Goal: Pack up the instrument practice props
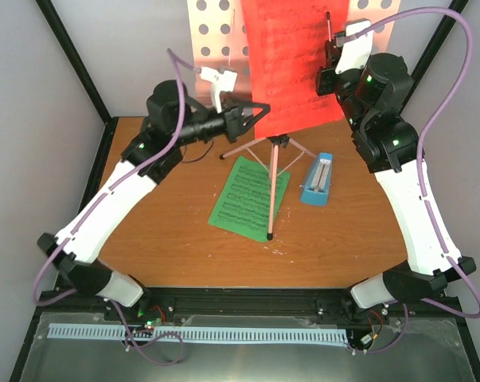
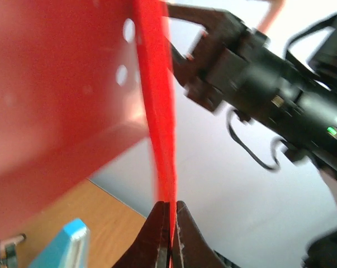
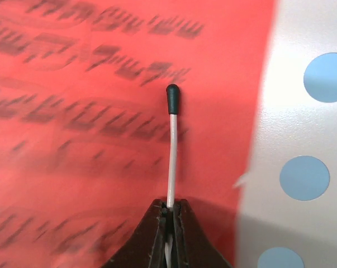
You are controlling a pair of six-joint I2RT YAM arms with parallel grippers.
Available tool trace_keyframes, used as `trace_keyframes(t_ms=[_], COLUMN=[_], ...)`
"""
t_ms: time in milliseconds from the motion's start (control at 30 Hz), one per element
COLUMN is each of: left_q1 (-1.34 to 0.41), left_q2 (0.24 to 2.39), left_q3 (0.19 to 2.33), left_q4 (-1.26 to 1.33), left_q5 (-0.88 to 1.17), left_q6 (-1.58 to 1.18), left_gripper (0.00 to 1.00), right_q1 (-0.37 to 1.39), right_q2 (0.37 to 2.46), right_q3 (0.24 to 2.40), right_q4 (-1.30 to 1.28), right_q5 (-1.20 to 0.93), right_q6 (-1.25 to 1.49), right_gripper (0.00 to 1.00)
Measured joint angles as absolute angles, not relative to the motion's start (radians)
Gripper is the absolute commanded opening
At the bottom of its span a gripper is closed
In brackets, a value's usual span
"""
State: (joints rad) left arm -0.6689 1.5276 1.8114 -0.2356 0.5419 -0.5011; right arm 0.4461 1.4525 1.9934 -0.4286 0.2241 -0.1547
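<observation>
My left gripper [image 2: 169, 223] is pinched shut on an edge of the red sheet-music page [image 1: 291, 64], top centre of the overhead view. My right gripper [image 3: 169, 220] clamps a thin white rod with a black tip [image 3: 171, 145] in front of that page. The green sheet-music page [image 1: 247, 195] and blue pyramid metronome [image 1: 317, 181] sit lower, mid-frame.

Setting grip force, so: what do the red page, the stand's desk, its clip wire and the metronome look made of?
Red page: thin matte printed paper or card; it bows edge-on in the left pincer.
Desk: likely sheet metal, pink, soft sheen, punched round holes.
Clip wire: seemingly white-coated metal rod, dark rubbery tip.
Metronome: probably moulded plastic, smooth blue.
</observation>
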Motion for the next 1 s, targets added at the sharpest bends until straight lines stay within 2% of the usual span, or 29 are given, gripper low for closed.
trace_keyframes(t_ms=[333, 533, 733, 833, 933, 1000], left_q1=[-0.619, -0.592, -0.526, -0.464, -0.369, -0.318], left_q2=[1.158, 0.984, 0.912, 0.927, 0.965, 0.997], left_q3=[1.418, 1.18, 0.918, 0.804, 0.694, 0.63], left_q4=[-0.225, -0.239, -0.263, -0.277, -0.279, -0.277], left_q5=[0.777, 0.943, 0.975, 0.964, 0.941, 0.917], left_q6=[-0.487, -0.487, -0.488, -0.489, -0.496, -0.497], left_gripper=[0.0, 0.0, 0.0, 0.0, 0.0, 0.0], right_q1=[0.435, 0.427, 0.426, 0.425, 0.425, 0.424], right_q2=[1.452, 1.452, 1.441, 1.413, 1.358, 1.315], right_q3=[1.989, 1.983, 1.977, 1.955, 1.898, 1.853], right_q4=[-0.422, -0.433, -0.454, -0.474, -0.483, -0.484], right_q5=[0.201, 0.201, 0.18, 0.164, 0.148, 0.14], right_q6=[-0.103, -0.081, -0.061, -0.054, -0.041, -0.031], right_gripper=[0.03, 0.36, 0.69, 0.89, 1.0, 1.0])
